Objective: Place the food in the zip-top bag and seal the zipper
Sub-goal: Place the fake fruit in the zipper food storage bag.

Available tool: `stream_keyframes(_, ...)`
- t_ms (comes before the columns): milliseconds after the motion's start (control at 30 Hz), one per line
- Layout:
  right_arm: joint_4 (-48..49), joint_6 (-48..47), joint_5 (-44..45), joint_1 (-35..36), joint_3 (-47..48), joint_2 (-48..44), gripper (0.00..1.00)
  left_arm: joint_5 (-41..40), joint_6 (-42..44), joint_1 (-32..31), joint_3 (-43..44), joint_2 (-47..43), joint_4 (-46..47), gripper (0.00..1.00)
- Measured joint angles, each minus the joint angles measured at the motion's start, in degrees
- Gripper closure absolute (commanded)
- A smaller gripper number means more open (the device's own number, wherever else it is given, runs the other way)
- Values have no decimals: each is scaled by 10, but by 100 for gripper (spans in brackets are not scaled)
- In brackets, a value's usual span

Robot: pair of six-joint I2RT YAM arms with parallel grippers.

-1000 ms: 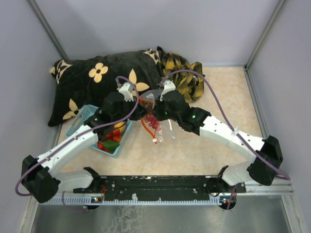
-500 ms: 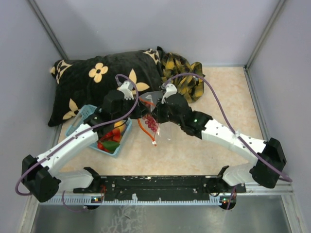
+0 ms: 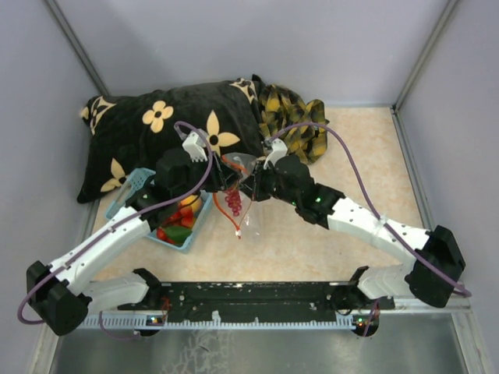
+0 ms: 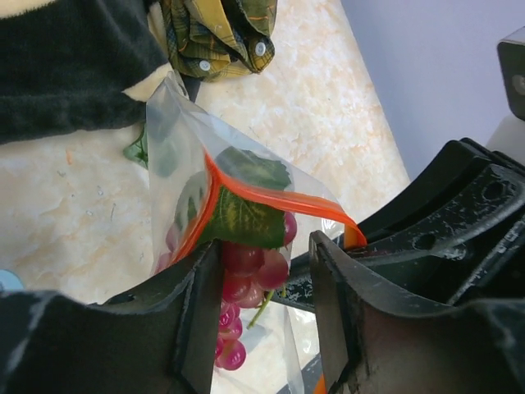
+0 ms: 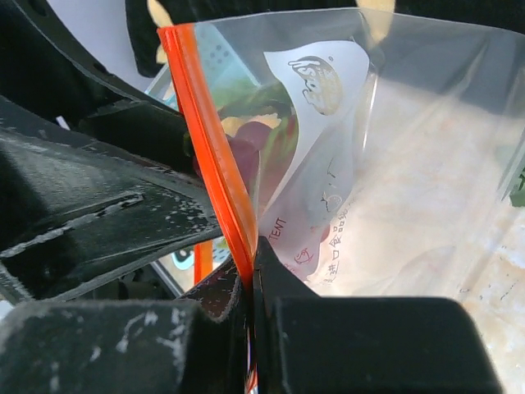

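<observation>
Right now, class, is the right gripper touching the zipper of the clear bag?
Touching. The right wrist view shows it plainly: the right gripper is shut on the zipper, with the red-orange strip pinched between its closed jaws.

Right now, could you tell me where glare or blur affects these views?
Left wrist: sharp on the zip-top bag and grapes, its own pincer fingers dark and soft. Right wrist: backlight washes out the bag's clear panel; zipper crisp. Top external: evenly lit.

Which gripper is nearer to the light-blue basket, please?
Left. The left gripper is just right of the basket; the right gripper is farther right, clamped on the zipper.
</observation>
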Motion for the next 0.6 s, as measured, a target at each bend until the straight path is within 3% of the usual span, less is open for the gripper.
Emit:
stream_keyframes(433, 26, 39, -8, -22, -40, -1, 100, -40, 20, 0, 30, -96, -104, 27)
stream_keyframes(600, 35, 44, -16, -26, -40, -1, 100, -69, 18, 0, 9, -127, -138, 27)
